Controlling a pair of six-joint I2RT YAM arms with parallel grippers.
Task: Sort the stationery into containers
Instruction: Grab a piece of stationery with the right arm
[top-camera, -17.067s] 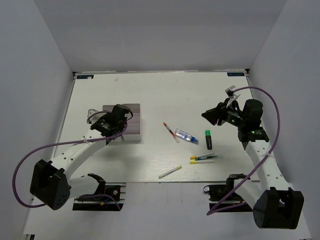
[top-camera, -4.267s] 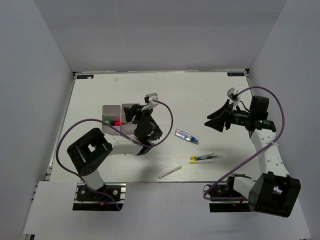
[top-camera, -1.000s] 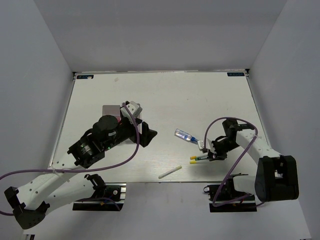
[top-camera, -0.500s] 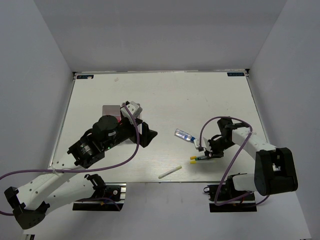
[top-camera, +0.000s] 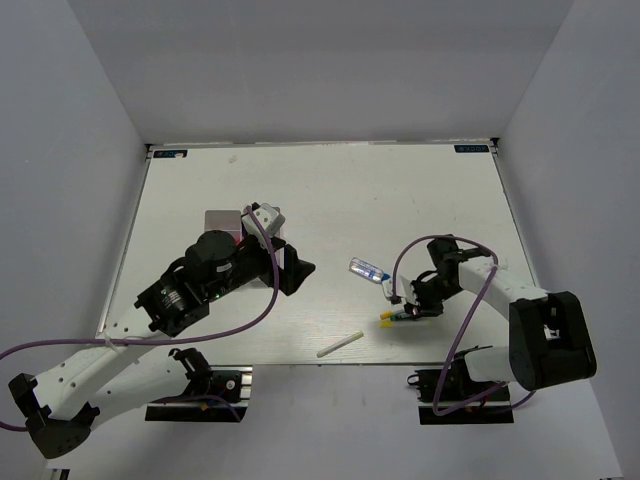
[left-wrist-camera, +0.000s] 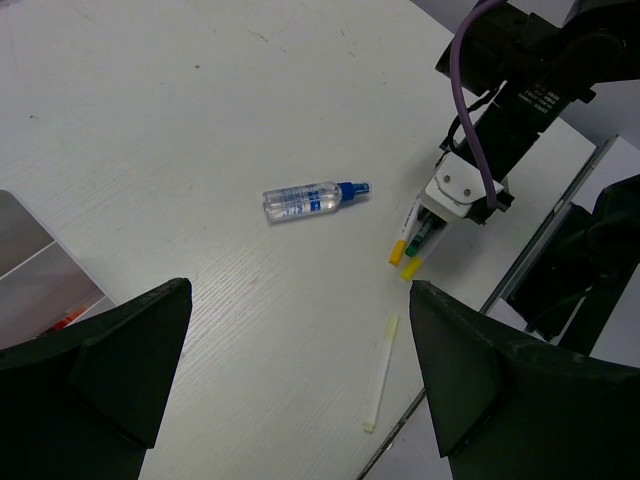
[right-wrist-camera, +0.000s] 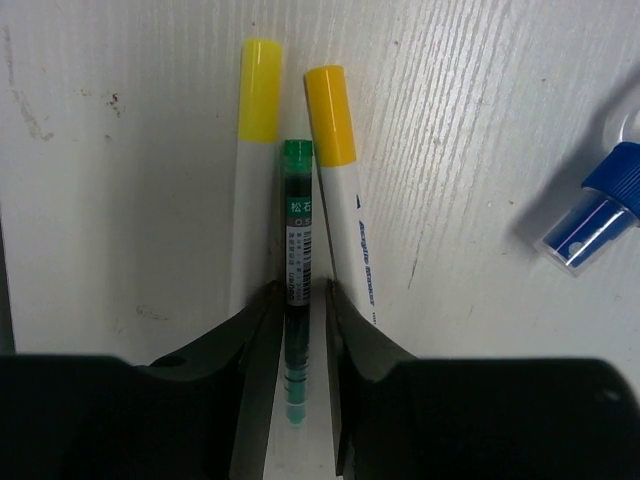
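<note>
your right gripper (right-wrist-camera: 298, 300) astride the green pen (right-wrist-camera: 296, 220) between yellow-capped markers (right-wrist-camera: 257, 150), jaws narrowed, grip unclear, your left gripper (left-wrist-camera: 297, 300) gaping, empty

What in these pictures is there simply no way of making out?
- Top view: the bins are mostly covered by the left arm, so their contents do not show.
- Left wrist view: only a corner of the bins shows, cut off by the left edge.
- Right wrist view: the right gripper straddles the green pen, its lower end showing between the fingers; whether it pinches the pen is unclear.
- Same view: the blue-capped bottle is cut off by the right edge.
</note>
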